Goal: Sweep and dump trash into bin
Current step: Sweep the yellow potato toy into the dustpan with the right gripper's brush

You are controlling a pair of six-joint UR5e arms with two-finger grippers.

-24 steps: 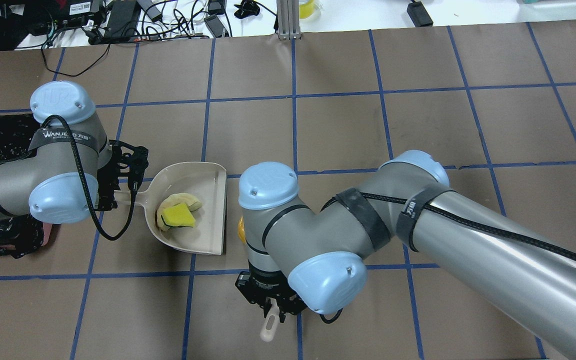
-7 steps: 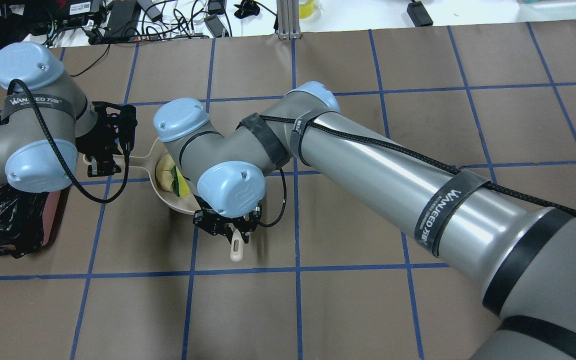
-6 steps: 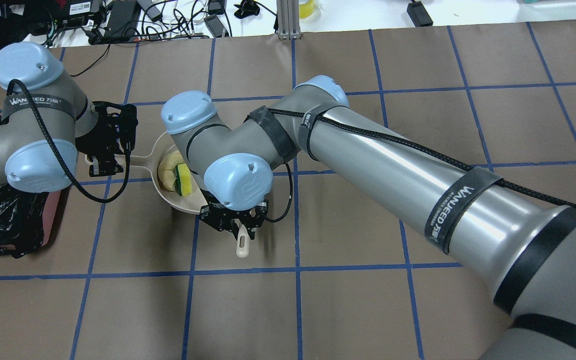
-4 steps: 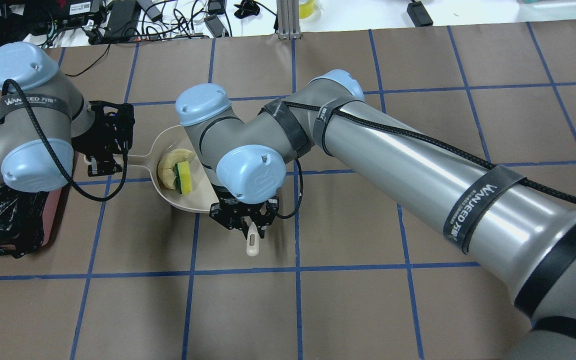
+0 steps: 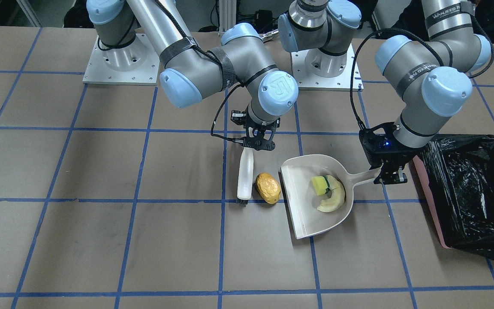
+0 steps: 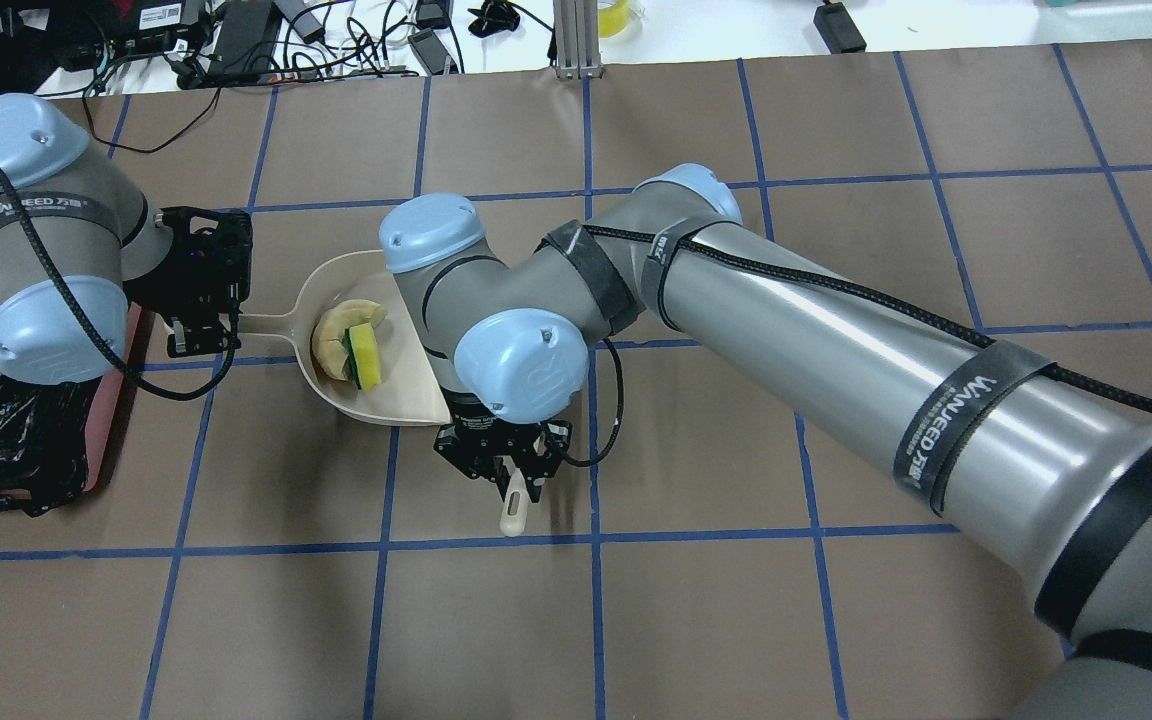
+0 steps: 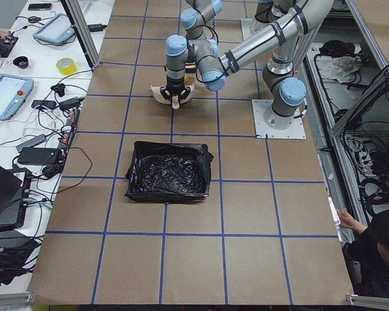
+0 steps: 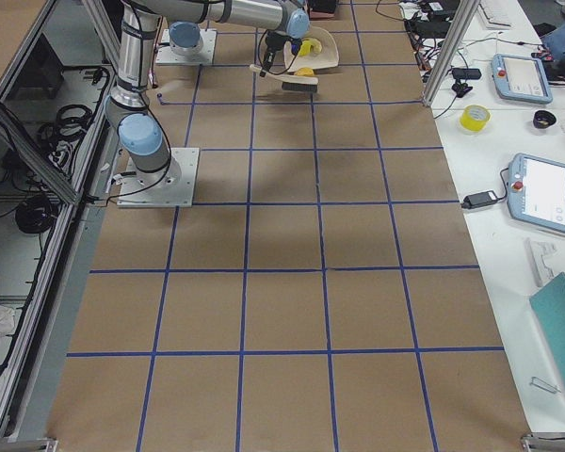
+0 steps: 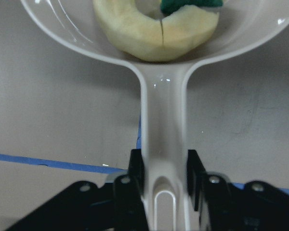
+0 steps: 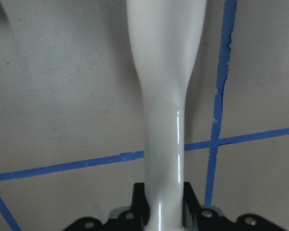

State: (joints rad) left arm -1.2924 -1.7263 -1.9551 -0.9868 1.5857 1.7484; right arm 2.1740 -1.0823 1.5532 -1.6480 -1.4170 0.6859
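My left gripper (image 5: 388,174) is shut on the handle of a white dustpan (image 5: 302,206), as the left wrist view shows (image 9: 164,166). In the pan lie the pale crescent slice (image 5: 332,198) and the yellow-green sponge (image 5: 320,184). My right gripper (image 5: 257,143) is shut on a white brush (image 5: 245,174). The brush's bristle end rests on the table beside the golden-brown potato-like piece (image 5: 268,188). That piece lies on the table just outside the pan's mouth. The pink bin (image 5: 428,201) with its black bag stands beyond the left gripper. In the overhead view the right arm hides the potato piece.
The table is brown paper with a blue tape grid. The two arm bases (image 5: 118,60) stand at the robot's side. In the overhead view the bin (image 6: 106,420) lies at the left edge, under the left arm's elbow.
My right gripper has drawn the brush farther from the robot than at first. The left gripper has shifted the pan farther from the robot too.
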